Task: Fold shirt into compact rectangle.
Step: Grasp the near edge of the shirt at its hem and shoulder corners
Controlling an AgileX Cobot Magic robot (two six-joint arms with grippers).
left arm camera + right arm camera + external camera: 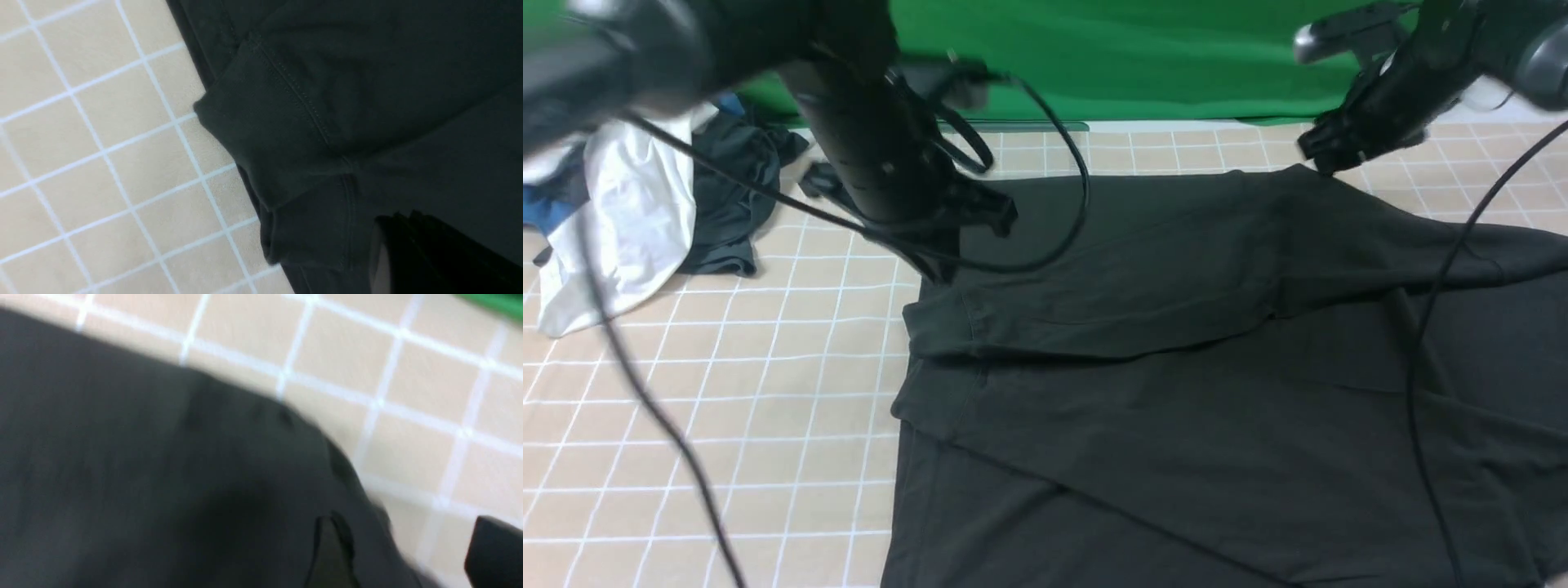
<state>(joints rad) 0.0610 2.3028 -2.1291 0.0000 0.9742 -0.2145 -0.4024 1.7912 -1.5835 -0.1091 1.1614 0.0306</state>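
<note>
A dark shirt (pixel 1217 392) lies spread on a desk (pixel 727 392) covered with a beige cloth marked by a white grid. The shirt fills the middle and right of the front view and runs off that view's near and right edges. One part is folded across the body from the right. It ends in a stitched hem (pixel 939 322) near the shirt's left edge. No logo shows.

The left arm (pixel 866 122), black and blurred, reaches down from the upper left to the shirt's far left corner. The left fingers (pixel 988 214) are well above the cloth there. In the left wrist view they are only a dark shape at the frame's edge against the dark shirt, so I cannot tell whether they are open or closed. That view shows the hem up close, resting on another layer of shirt beside bare desk.

The right arm (pixel 1413 73) comes in from the upper right. The right fingers (pixel 1327 147) sit at the shirt's far edge, several centimetres above it. The right wrist view is blurred. One finger shows over bare desk just beside the shirt's edge; the other is unclear, so I cannot tell their state.

At far left, well apart from the shirt, lies a heap of clothes: a white garment (pixel 629 220) and a dark grey one (pixel 727 196). A green backdrop (pixel 1160 57) hangs behind the desk. Black cables (pixel 1429 343) trail across the shirt.
</note>
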